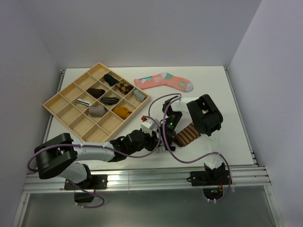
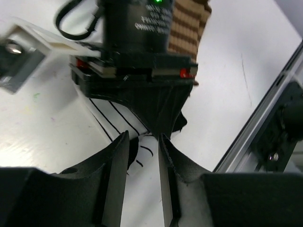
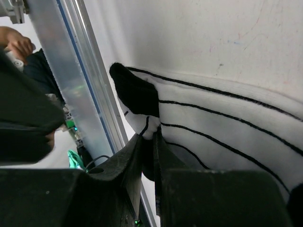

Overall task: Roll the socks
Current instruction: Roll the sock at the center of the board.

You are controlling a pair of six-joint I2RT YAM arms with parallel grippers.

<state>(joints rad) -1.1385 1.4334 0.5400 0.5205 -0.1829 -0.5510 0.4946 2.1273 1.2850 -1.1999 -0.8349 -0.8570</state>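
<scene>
Pinches the white striped sock (image 3: 227, 118) by its edge in the right gripper (image 3: 152, 139), near the front edge of the table (image 1: 213, 80) (brown sock (image 1: 185, 135) close by). Holds the left gripper (image 2: 143, 138) narrowly parted, empty, beside it.

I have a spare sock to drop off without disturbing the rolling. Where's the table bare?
Bare: the table strip between the right arm and the right edge, and the back right corner beyond the coral-pink sock. Crowded: near centre, both arms over the white striped sock; the wooden tray fills back left.
</scene>
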